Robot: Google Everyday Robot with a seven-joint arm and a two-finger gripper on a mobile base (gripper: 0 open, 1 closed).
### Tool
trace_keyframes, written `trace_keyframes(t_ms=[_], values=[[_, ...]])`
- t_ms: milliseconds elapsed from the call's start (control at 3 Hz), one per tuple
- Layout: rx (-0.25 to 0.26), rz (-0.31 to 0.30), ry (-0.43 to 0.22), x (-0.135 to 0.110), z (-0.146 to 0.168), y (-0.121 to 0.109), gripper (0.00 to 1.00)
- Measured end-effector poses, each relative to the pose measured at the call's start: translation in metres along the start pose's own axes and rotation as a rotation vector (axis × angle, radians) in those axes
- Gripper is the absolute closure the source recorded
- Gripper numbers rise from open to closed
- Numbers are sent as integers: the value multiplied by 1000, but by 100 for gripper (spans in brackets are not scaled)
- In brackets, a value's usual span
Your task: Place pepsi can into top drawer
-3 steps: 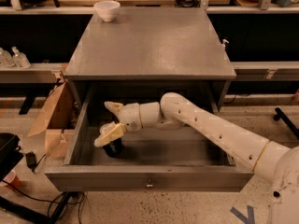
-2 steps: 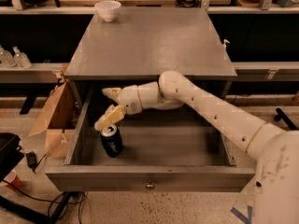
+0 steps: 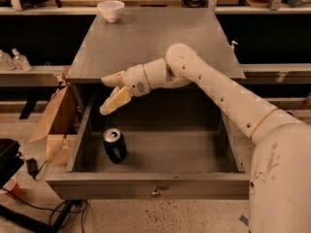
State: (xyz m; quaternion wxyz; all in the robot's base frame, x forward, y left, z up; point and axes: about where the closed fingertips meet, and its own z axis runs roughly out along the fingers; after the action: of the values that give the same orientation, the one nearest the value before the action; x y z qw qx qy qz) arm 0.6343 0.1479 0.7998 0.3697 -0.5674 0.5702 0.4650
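Note:
The pepsi can [image 3: 114, 145], dark navy with a silver top and pull tab, stands upright inside the open top drawer [image 3: 150, 186], near its left wall. The drawer is pulled out, with a small round knob [image 3: 155, 193] on its front panel. My gripper [image 3: 109, 94] is open and empty, its cream fingers [image 3: 115, 101] spread, raised above the drawer's left part, well clear of the can and near the front edge of the cabinet top [image 3: 155, 42].
A white bowl [image 3: 111, 10] stands at the back left of the cabinet top. An open cardboard box [image 3: 57, 125] sits on the floor left of the drawer. Shelves run behind. Cables and a dark object [image 3: 9, 159] lie at the lower left.
The gripper let go of the can and rose up and away from it, out of the drawer. The can stays upright at the drawer's left.

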Motion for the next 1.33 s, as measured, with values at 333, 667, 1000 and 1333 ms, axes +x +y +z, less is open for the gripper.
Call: trace_keyframes(t_ms=[333, 667, 1000, 1333], values=[[16, -18, 101, -58, -25, -7, 2], [-12, -10, 201, -86, -29, -20, 25], [117, -64, 292, -149, -52, -37, 54], [107, -62, 284, -145, -49, -38, 43]])
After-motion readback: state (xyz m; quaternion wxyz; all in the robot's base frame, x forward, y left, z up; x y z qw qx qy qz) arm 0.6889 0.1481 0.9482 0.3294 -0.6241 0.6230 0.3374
